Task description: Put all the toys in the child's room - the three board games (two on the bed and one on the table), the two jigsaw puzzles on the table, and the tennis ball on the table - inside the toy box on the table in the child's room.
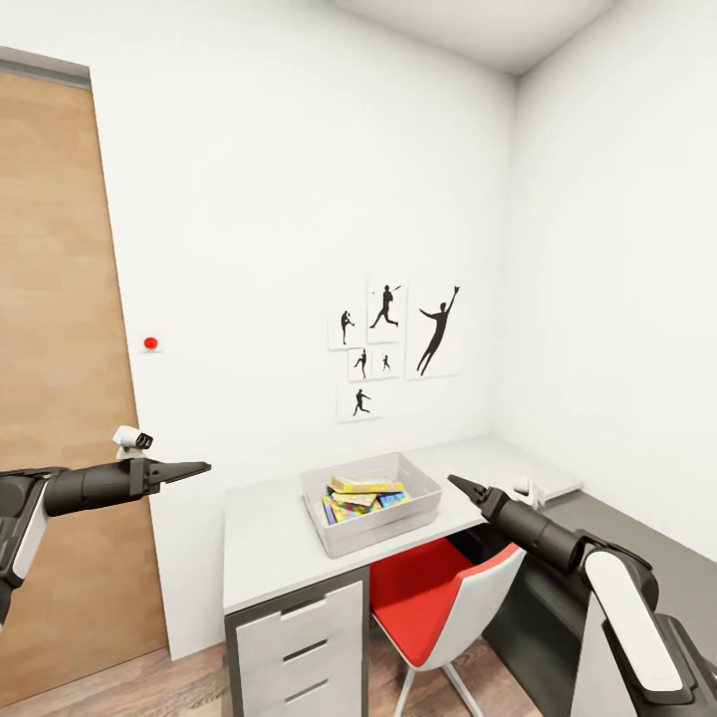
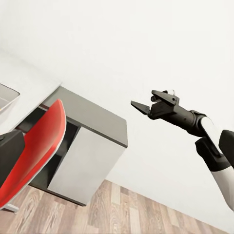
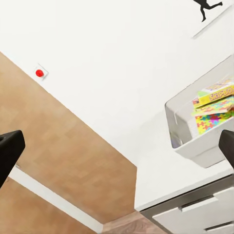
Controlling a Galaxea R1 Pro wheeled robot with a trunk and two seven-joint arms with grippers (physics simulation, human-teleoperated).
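Facing a white-walled corner of the child's room, posters (image 1: 393,344) hanging above the table (image 1: 269,543). Holding the right gripper (image 1: 456,483) out over the red-and-white chair (image 1: 428,588), carrying nothing; showing its fingers (image 3: 9,151) spread wide at the edges of the right wrist view, so standing released. Stretching the left gripper (image 1: 199,466) out in front of the wooden door (image 1: 60,349), well apart from the table, also carrying nothing; tapering to a point in the head view, so not possible to tell whether parted or closed.

Looking outward to the toy box (image 1: 378,536), sitting on the pale tabletop near the wall, already holding a stack of flat boxes: a bright jigsaw puzzle (image 3: 212,119) lying under a yellow board game (image 3: 214,92).

Judging such boxes to be light, stiff cardboard with slick lids, likely sliding if pinched at a corner; probably best taking one across its thin sides near the middle. Expecting the bin's sloping walls to be guiding anything dropped inward.
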